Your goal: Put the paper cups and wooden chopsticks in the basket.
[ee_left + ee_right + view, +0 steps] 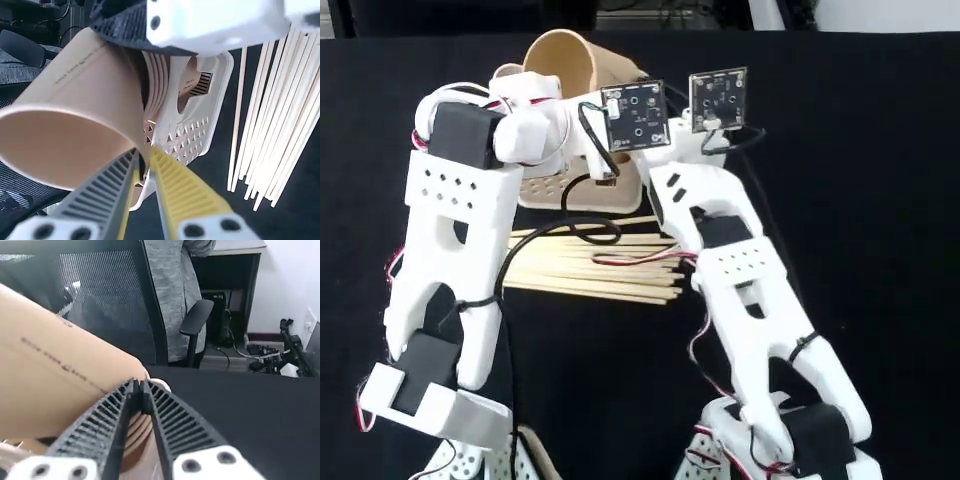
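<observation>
A tan paper cup (pixel 570 62) hangs tilted on its side over the white basket (pixel 545 190) at the back of the table. My left gripper (pixel 142 156) is shut on the rim of this cup (pixel 85 100). Several more cups (pixel 157 85) lie nested inside the basket (pixel 195 130). My right gripper (pixel 139 386) is shut, with its tips against the base end of the held cup (pixel 50 375), above the nested cups (pixel 135 432). Several wooden chopsticks (pixel 600 265) lie in a loose bundle on the black table just in front of the basket, and reappear as chopsticks (pixel 280 125) beside it.
Both arms lean in over the table's middle, and cables hang above the chopsticks. Open black tabletop (pixel 860 200) stretches to the right. Past the table's far edge stand an office chair (pixel 100 300) and a desk.
</observation>
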Robot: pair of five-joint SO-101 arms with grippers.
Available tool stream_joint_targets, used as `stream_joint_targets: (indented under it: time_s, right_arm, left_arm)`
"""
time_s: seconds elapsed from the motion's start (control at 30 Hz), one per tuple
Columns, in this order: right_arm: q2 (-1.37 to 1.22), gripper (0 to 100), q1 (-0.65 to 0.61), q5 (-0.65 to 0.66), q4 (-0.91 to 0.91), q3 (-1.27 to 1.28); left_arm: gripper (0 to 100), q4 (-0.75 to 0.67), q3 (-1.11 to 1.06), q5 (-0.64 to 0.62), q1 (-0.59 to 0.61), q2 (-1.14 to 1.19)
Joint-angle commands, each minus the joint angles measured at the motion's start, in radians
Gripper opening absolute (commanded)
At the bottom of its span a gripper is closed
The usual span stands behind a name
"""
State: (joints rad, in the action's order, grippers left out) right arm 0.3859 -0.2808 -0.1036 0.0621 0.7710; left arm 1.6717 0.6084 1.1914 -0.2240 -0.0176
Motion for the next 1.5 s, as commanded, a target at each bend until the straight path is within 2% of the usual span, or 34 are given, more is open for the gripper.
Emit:
stream_joint_targets:
  time_s: [0.0,0.13,0.37,0.47,0.57,0.73,0.83,0.9,1.0,1.2,1.47]
  right_arm:
    - [0.094,1.2,-0.017,-0.002,-0.077,-0.019]
    - [0.225,1.2,0.02,0.003,-0.112,0.024]
    - [0.435,1.2,0.21,0.003,-0.114,0.15]
    - [0.483,1.2,0.288,0.003,-0.16,0.17]
    - [0.49,1.2,0.311,0.003,-0.212,0.168]
    - [0.487,1.3,0.273,0.002,-0.212,0.171]
    - [0.456,1.2,0.199,0.003,-0.112,0.163]
    - [0.384,1.2,0.14,0.002,-0.038,0.128]
    - [0.216,1.2,0.08,-0.008,-0.031,0.007]
    - [-0.064,1.2,0.049,-0.15,-0.048,-0.156]
    - [0.059,1.3,0.0,-0.118,-0.064,-0.045]
  left_arm:
    - [3,0.0,0.036,-0.008,-0.033,-0.009]
    - [3,-0.035,0.041,-0.003,-0.047,-0.011]
    - [3,-0.124,0.039,-0.003,-0.044,-0.012]
    - [3,-0.123,0.042,0.0,-0.044,-0.012]
    - [3,-0.104,0.044,0.002,-0.019,-0.012]
    - [3,-0.029,0.044,0.094,0.005,-0.012]
    - [3,-0.015,0.044,0.109,-0.002,-0.012]
    - [3,-0.023,0.044,0.107,-0.005,-0.012]
    - [3,-0.023,0.044,0.107,-0.01,-0.012]
    - [3,-0.026,0.044,0.107,-0.027,-0.012]
    - [3,-0.051,0.044,0.107,-0.025,-0.012]
